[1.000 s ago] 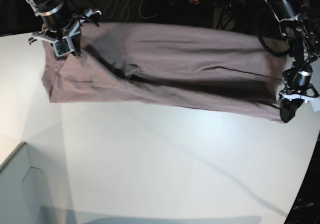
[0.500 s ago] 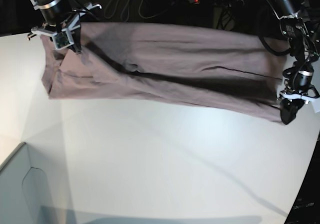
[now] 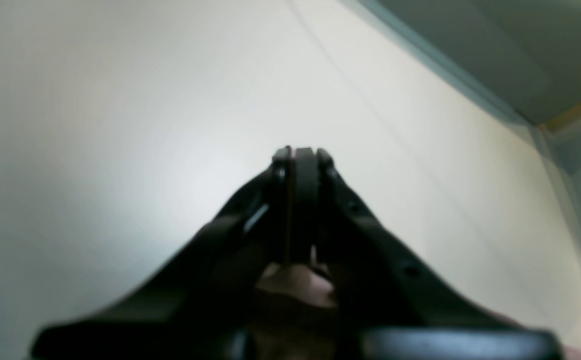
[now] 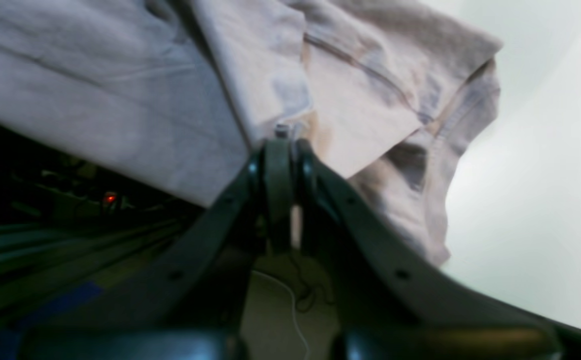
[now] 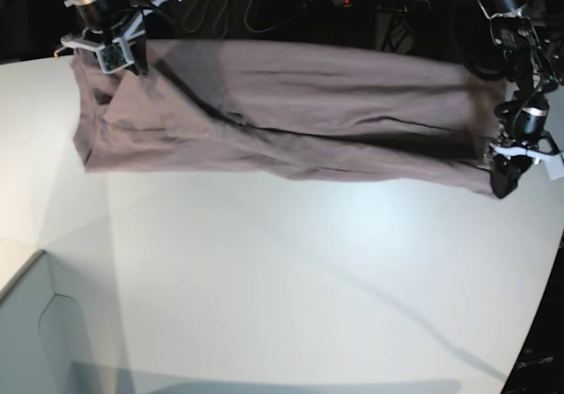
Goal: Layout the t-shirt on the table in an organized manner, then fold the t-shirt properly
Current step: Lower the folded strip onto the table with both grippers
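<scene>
The t-shirt (image 5: 291, 116) is stretched out as a long, wrinkled mauve band across the far part of the white surface (image 5: 291, 271), running from far left to right in the base view. Its far edge lies along the far rim of the surface, and its near edge sags in a shallow line, with dark folds running lengthwise through the middle. At the left end the cloth bunches into a wider flap with a sleeve seam showing; in the right wrist view that end (image 4: 370, 85) shows layered folds and a hemmed edge hanging over the pale surface.

The right fingers (image 5: 110, 55) sit at the far left corner of the shirt. In the right wrist view they are clenched together with a fold of the shirt pinched at their tips (image 4: 280, 137).

The left fingers (image 5: 509, 175) are at the right end of the shirt, held up above the surface. In the left wrist view they are pressed tight together (image 3: 298, 160), with a bit of pinkish cloth (image 3: 295, 282) showing behind them and a thin edge of it caught between them; the white surface (image 3: 120, 125) fills the rest of that view.

A pale box corner (image 5: 40, 323) sits at the near left. Beyond the far rim, cables and a power strip with a red light (image 5: 345, 1) lie in the dark.
</scene>
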